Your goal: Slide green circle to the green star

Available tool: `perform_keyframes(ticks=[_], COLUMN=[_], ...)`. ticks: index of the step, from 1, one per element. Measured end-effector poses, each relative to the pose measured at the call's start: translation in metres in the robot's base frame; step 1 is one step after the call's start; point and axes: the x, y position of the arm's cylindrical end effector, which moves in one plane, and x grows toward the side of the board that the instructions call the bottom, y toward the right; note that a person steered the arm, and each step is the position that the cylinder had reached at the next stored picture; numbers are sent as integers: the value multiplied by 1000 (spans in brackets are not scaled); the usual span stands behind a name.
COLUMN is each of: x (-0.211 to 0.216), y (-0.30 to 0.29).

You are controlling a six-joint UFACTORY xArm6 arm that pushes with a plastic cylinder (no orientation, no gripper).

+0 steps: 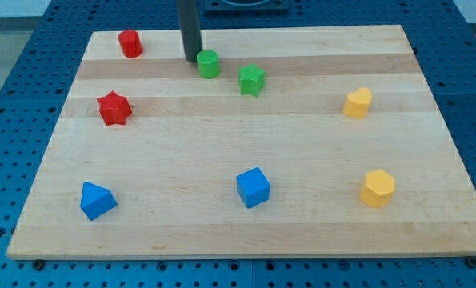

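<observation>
The green circle (209, 63) is a short green cylinder near the view's top, left of centre. The green star (252, 79) lies a short way to its right and slightly lower, with a small gap between them. My tip (191, 58) comes down from the view's top and stands just left of the green circle, touching or nearly touching its left side.
A red cylinder (130, 43) sits at the top left and a red star (114, 108) below it. A blue triangular block (97, 200) and a blue cube (253, 187) lie near the bottom. Two yellow blocks (358, 103) (378, 188) are at the right. The wooden board (238, 232) ends in blue pegboard.
</observation>
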Motion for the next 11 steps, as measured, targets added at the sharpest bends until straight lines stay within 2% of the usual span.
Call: perform_keyframes(ticks=[1,3,6,7,9,11], x=[12,-18,26,26,-11,-4], y=[-19,-11,11,18,16,37])
